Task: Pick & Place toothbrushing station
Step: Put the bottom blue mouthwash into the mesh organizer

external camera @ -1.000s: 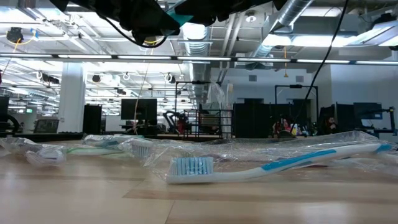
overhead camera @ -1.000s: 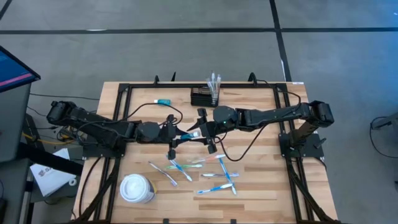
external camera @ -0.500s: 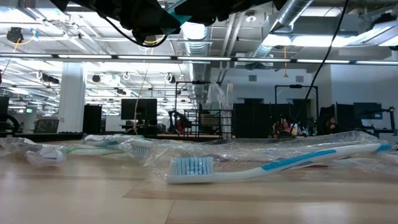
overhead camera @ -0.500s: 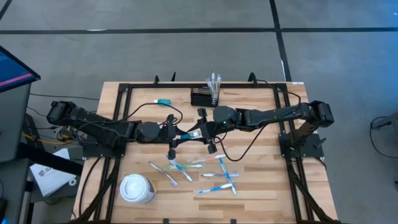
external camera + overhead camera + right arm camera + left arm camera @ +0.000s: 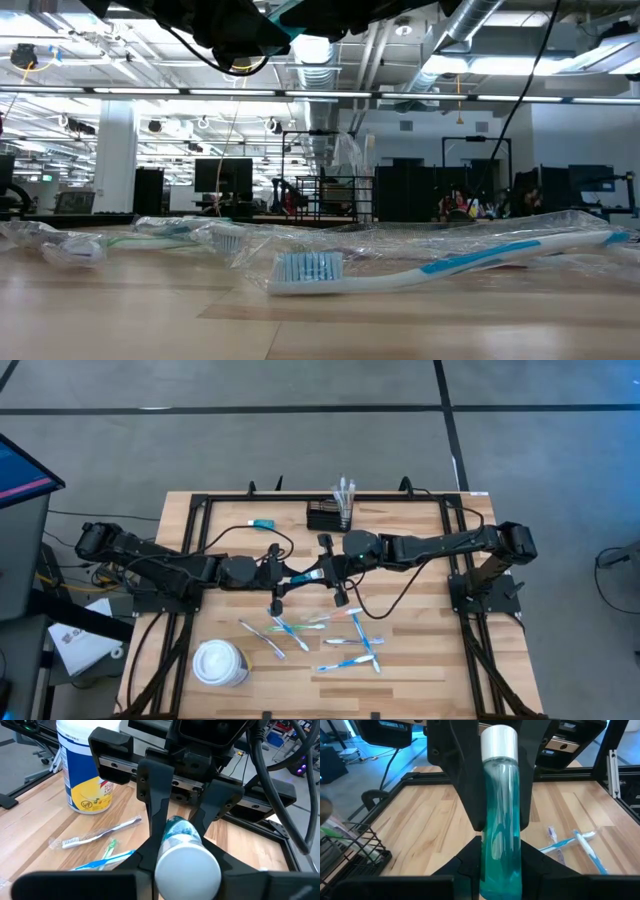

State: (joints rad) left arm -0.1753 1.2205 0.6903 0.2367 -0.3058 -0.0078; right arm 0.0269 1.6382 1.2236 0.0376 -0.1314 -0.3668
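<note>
High view: wooden table [image 5: 420, 660] largest; toothbrushing station [image 5: 330, 516] sits at its far edge, midway, toothbrushes already upright in it; judged light, stiff wire mesh, best taken by the rim. Just nearer than the station, left gripper [image 5: 292, 578] and right gripper [image 5: 322, 571] meet, both narrowed on one teal tube [image 5: 500, 845], white cap toward the right gripper. Open board lies beside the station; wrapped toothbrushes [image 5: 345, 640] clutter the nearer side.
</note>
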